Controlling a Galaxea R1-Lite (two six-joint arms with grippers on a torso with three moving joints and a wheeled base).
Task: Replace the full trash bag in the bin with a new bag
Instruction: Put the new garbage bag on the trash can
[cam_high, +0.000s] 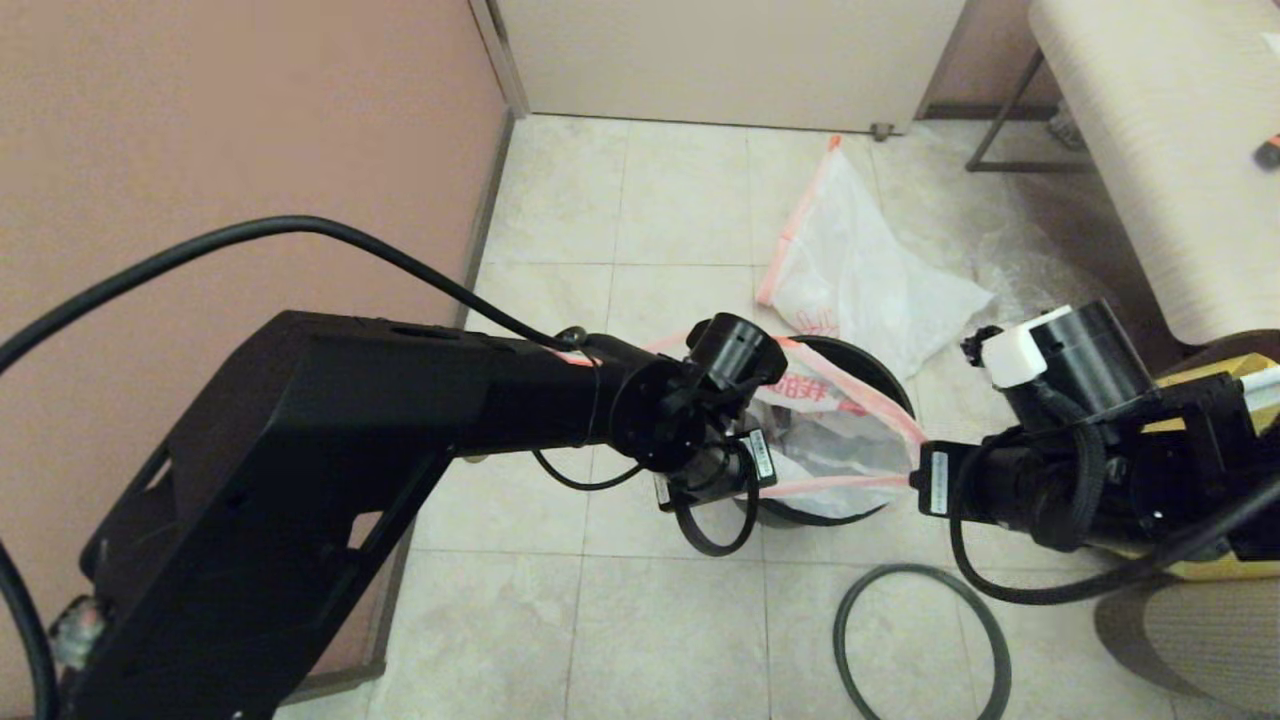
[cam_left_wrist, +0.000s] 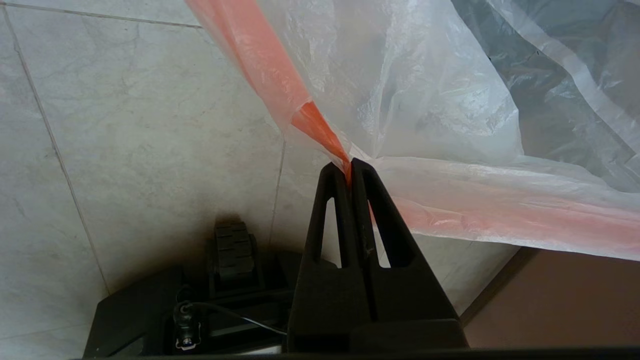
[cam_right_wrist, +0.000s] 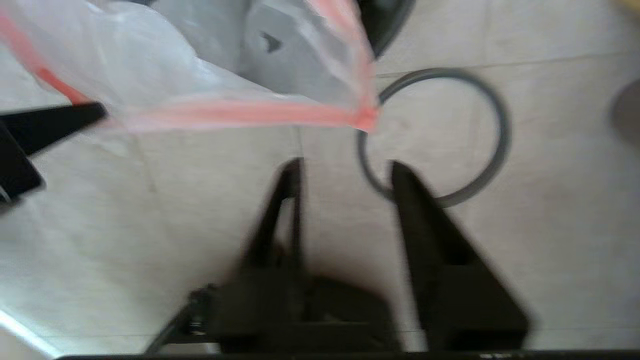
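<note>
The black bin (cam_high: 868, 356) stands on the tiled floor with the full trash bag (cam_high: 835, 440) in it; dark shapes show through the white plastic. Its orange-red hem (cam_left_wrist: 270, 65) is pulled taut above the bin's mouth. My left gripper (cam_left_wrist: 350, 163) is shut on that hem at the bin's left side (cam_high: 742, 468). My right gripper (cam_right_wrist: 345, 165) is open at the bin's right side (cam_high: 915, 482), with the hem's corner (cam_right_wrist: 367, 119) just beyond its fingertips and not between them. A second white bag, the new bag (cam_high: 860, 275), lies on the floor behind the bin.
The dark grey rim ring (cam_high: 920, 568) lies flat on the floor in front of the bin, right of centre. Clear wrinkly plastic (cam_high: 1035, 265) lies by a pale bench (cam_high: 1160, 150) at the right. A yellow tote (cam_high: 1215, 372) sits behind my right arm. A wall (cam_high: 250, 150) runs along the left.
</note>
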